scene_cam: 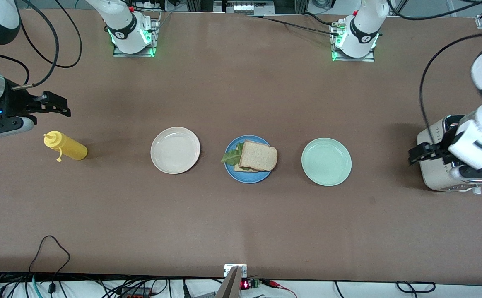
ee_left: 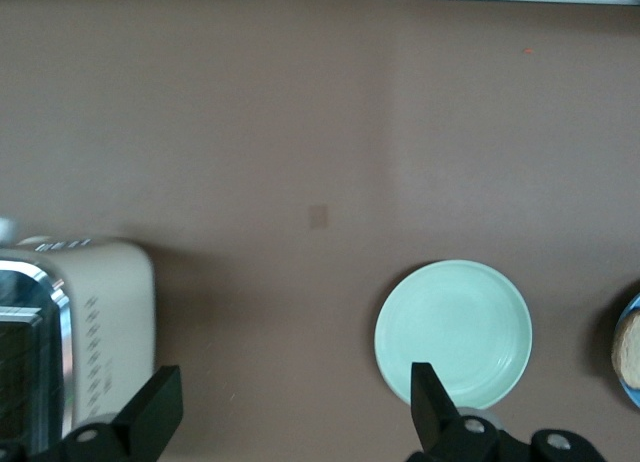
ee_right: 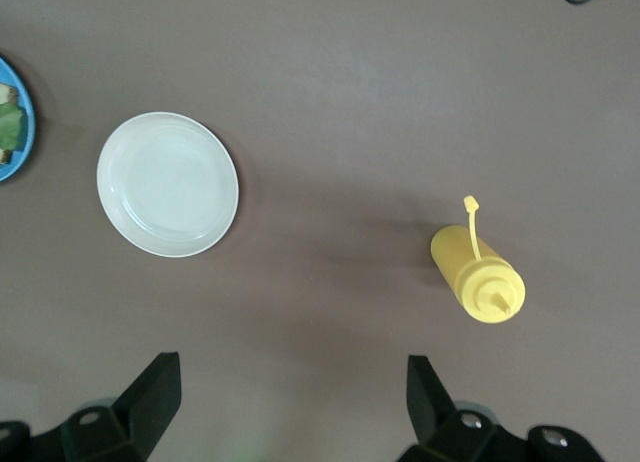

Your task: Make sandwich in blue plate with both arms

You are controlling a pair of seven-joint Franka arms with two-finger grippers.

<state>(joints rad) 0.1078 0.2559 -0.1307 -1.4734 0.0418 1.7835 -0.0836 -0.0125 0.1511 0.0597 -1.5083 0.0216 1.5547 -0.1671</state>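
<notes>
Sandwich whole in front view, cropped in wrist views

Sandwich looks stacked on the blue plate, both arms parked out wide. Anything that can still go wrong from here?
1. The top slice of the sandwich overhangs the rim of the blue plate toward the mint-green plate; a nudge might tip it off.
2. The left gripper, open, hangs over the toaster; a low move could clip it.
3. The right gripper, open, is high above the yellow bottle.
</notes>
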